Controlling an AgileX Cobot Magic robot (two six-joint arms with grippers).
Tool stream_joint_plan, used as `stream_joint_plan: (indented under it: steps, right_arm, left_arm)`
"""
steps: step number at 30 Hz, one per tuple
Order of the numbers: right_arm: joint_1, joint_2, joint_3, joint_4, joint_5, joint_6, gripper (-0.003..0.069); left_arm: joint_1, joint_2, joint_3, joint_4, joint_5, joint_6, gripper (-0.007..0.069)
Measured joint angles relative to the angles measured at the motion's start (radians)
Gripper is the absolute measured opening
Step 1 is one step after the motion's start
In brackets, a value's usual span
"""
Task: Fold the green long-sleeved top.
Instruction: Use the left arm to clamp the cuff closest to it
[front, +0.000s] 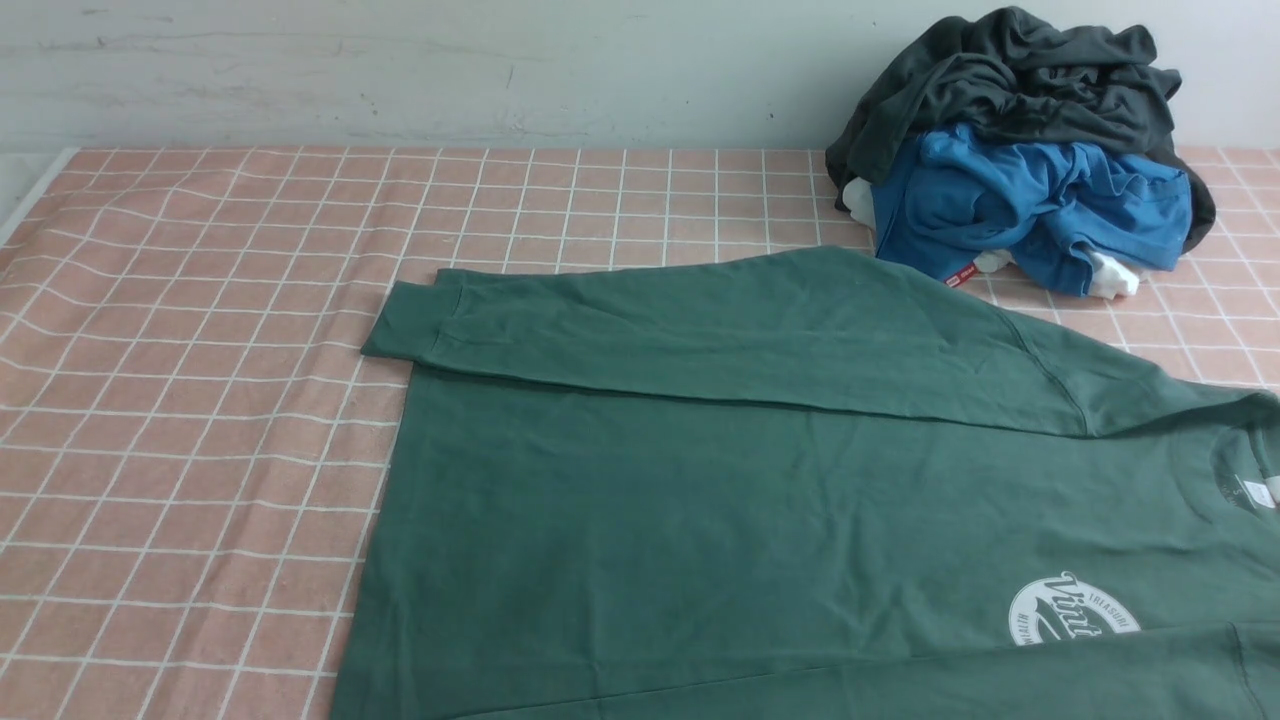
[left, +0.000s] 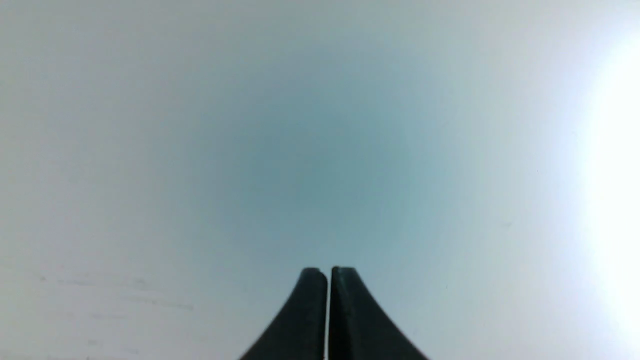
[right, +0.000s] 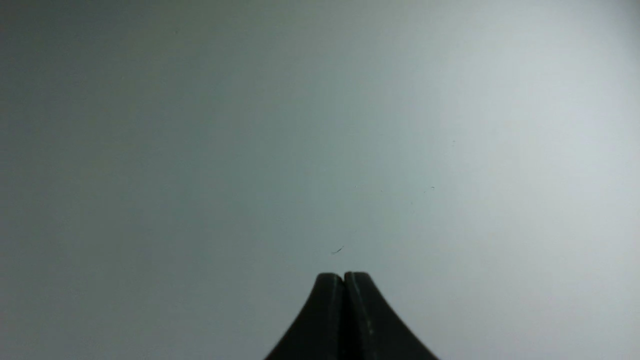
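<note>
Progress early: left gripper (left: 328, 274) fingers together, empty; green long-sleeved top (front: 760, 500) lies flat just in front of the clothes pile (front: 1020, 150), far sleeve (front: 700, 325) folded across, body folds judged outstanding; right gripper (right: 343, 277) likewise pressed together, empty.

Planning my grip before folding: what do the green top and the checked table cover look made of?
The green long-sleeved top looks like soft matte knit jersey, probably cotton; it lies limp with shallow wrinkles. The table cover seems thin matte cloth; its white grid lines ripple over folds; fibre unclear.
</note>
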Motion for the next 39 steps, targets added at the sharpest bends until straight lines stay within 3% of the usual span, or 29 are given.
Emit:
stream_joint_plan:
  steps: [4, 5, 8, 10, 11, 12, 14, 15, 20, 21, 23, 25, 28, 30, 35, 39]
  right_arm:
    - [0.002, 0.199, -0.249, -0.183, 0.258, 0.019, -0.0013]
    - [0.002, 0.209, -0.259, -0.189, 0.273, 0.019, -0.0013]
    - [0.005, 0.399, -0.379, -0.219, 0.578, 0.060, -0.0013]
    - [0.025, 0.481, -0.398, -0.185, 0.737, 0.055, -0.0013]
    - [0.031, 0.490, -0.399, -0.172, 0.773, 0.048, -0.0013]
    - [0.071, 0.575, -0.400, -0.088, 0.933, -0.008, -0.0013]
    - [0.098, 0.619, -0.400, -0.030, 1.015, -0.058, -0.0013]
    - [0.146, 0.680, -0.400, 0.066, 1.117, -0.160, -0.0013]
    - [0.261, 0.865, -0.400, 0.304, 1.188, -0.464, -0.0013]
    - [0.261, 0.865, -0.400, 0.304, 1.185, -0.474, -0.0013]
    - [0.281, 0.918, -0.400, 0.395, 1.133, -0.571, -0.0011]
    - [0.283, 0.936, -0.402, 0.442, 1.094, -0.623, -0.0011]
    - [0.283, 0.940, -0.404, 0.490, 1.058, -0.670, -0.0011]
    - [0.283, 0.940, -0.405, 0.505, 1.052, -0.683, -0.0011]
    - [0.283, 0.940, -0.405, 0.550, 1.049, -0.694, -0.0010]
    - [0.283, 0.940, -0.405, 0.557, 1.048, -0.698, -0.0010]
  left_arm:
    - [0.000, 0.237, -0.239, 0.103, 0.316, -0.010, -0.0003]
    - [0.000, 0.249, -0.239, 0.103, 0.330, -0.010, -0.0003]
    - [-0.022, 0.472, -0.320, 0.063, 0.636, -0.009, -0.0003]
    - [-0.053, 0.568, -0.326, -0.006, 0.809, 0.010, -0.0003]
    - [-0.057, 0.578, -0.326, -0.025, 0.825, 0.015, -0.0003]
    - [-0.101, 0.682, -0.323, -0.110, 0.949, 0.075, -0.0003]
    - [-0.123, 0.731, -0.317, -0.156, 0.994, 0.111, 0.0000]
    - [-0.153, 0.796, -0.306, -0.225, 1.034, 0.159, 0.0014]
    - [-0.181, 0.988, -0.291, -0.327, 1.030, 0.253, 0.0150]
    - [-0.181, 0.994, -0.290, -0.327, 1.030, 0.253, 0.0150]
    - [-0.181, 1.071, -0.290, -0.327, 1.000, 0.253, 0.0248]
    - [-0.181, 1.119, -0.290, -0.328, 0.988, 0.260, 0.0298]
    - [-0.181, 1.193, -0.290, -0.330, 0.966, 0.261, 0.0329]
    - [-0.181, 1.215, -0.290, -0.329, 0.953, 0.261, 0.0326]
    - [-0.181, 1.282, -0.290, -0.350, 0.907, 0.302, 0.0197]
    - [-0.181, 1.277, -0.321, -0.453, 0.909, 0.420, 0.0033]
